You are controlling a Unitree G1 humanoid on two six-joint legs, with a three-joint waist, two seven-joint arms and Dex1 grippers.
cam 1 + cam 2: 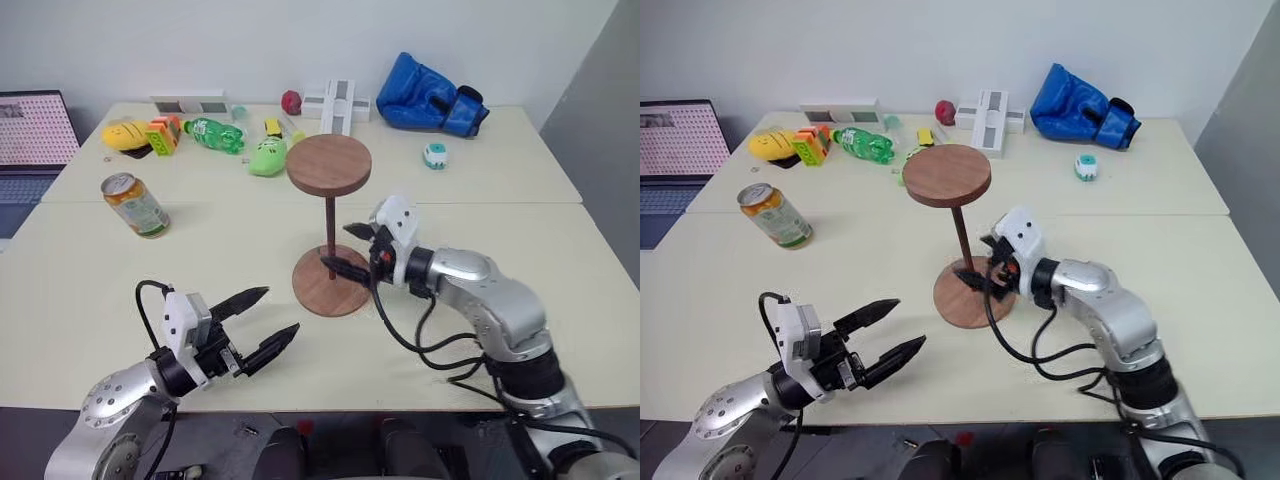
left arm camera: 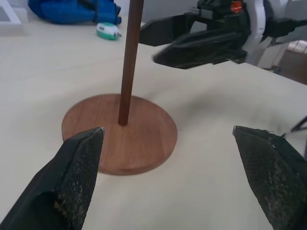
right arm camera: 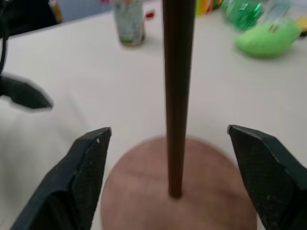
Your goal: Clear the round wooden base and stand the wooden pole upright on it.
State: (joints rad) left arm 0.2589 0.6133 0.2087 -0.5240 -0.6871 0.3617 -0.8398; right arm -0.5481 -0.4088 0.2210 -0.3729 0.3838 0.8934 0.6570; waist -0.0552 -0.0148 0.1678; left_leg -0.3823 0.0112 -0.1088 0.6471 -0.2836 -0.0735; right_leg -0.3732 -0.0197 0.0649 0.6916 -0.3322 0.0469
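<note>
With the thin dark-brown wooden pole [image 1: 330, 224] standing upright in the flat round reddish-brown wooden base [image 1: 331, 281] mid-table, its disc end on top, the right gripper [image 1: 352, 250] sits spread wide around the shaft, holding nothing. A careless pull-back could clip the pole and topple it, since nothing steadies it. The left gripper [image 1: 262, 318] hangs open nearby, empty, too far to catch it.

The pole [image 1: 329, 232] stands straight up on the base [image 1: 331, 281], its small disc on top. The right tool [image 1: 352, 250] is open around the pole's bottom. The left tool [image 1: 268, 321] is open too, near the worktop's [image 1: 480, 210] front edge.
</note>
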